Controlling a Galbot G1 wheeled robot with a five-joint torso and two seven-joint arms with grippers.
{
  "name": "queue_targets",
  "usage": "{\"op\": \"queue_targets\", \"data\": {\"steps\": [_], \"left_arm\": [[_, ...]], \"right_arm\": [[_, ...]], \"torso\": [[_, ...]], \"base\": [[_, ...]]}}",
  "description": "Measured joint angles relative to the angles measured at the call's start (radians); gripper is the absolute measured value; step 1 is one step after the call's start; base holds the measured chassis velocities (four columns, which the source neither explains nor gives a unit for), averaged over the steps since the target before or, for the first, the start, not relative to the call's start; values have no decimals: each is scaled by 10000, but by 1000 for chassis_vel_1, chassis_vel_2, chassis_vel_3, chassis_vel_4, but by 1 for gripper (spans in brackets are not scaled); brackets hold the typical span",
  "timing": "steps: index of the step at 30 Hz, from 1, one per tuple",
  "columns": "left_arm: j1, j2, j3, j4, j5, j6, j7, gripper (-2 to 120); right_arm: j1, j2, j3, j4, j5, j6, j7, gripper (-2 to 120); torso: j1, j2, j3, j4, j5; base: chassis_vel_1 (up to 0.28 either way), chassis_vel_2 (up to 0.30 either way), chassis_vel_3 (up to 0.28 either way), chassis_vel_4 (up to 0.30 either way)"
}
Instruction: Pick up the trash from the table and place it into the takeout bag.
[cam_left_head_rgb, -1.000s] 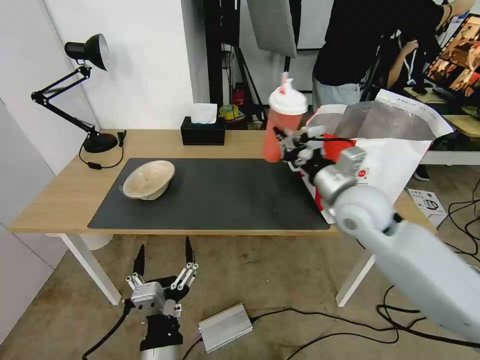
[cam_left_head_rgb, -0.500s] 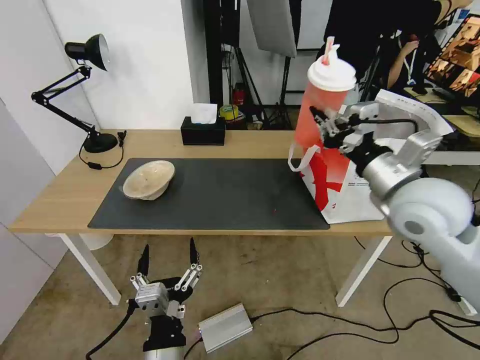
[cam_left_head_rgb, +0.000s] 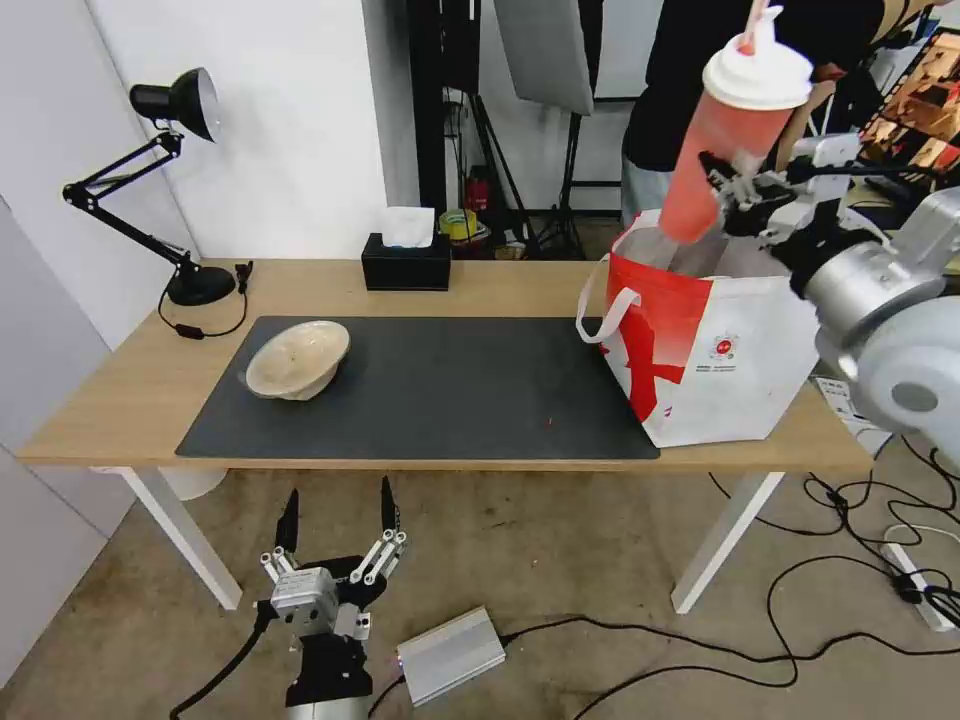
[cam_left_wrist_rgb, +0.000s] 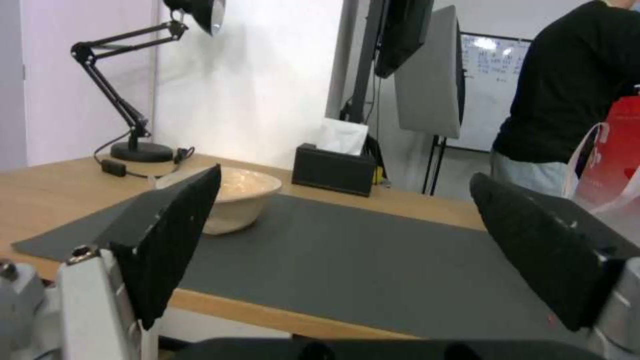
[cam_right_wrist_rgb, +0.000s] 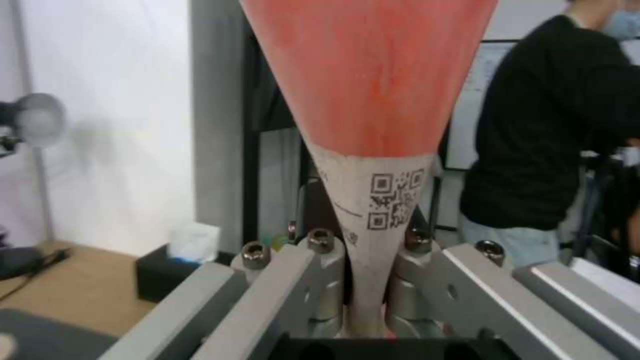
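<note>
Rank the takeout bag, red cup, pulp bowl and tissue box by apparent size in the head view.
1. takeout bag
2. red cup, held nearer the camera by the right tool, so unsure
3. pulp bowl
4. tissue box

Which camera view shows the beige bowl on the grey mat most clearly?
The head view: the whole beige bowl shows from above, tilted on the dark grey mat. In the left wrist view the bowl is partly hidden behind a finger of the open left gripper. The right wrist view looks at the red cup instead.
</note>
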Motion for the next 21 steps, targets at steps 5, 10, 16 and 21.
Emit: {"op": "queue_targets", "data": {"steps": [5, 10, 16, 21], "left_arm": [[18, -9, 0, 25, 14, -38, 0, 100], [19, -15, -1, 23, 15, -42, 0, 100], [42, 2, -33, -16, -11, -64, -3, 100], [81, 13, -49, -48, -25, -109, -5, 100]], "right_arm": [[254, 82, -108, -701, -2, 17, -85, 4], [374, 178, -195, -1204, -24, 26, -197, 4], [435, 365, -317, -1914, -96, 32, -326, 4], [442, 535, -409, -2358, -242, 34, -409, 4]], "torso": [[0, 0, 0, 0, 0], [1, 0, 1, 0, 0], [1, 0, 0, 0, 0], [1, 0, 0, 0, 0]], "base": [[0, 0, 0, 0], [0, 0, 0, 0], [0, 0, 0, 0], [0, 0, 0, 0]]}}
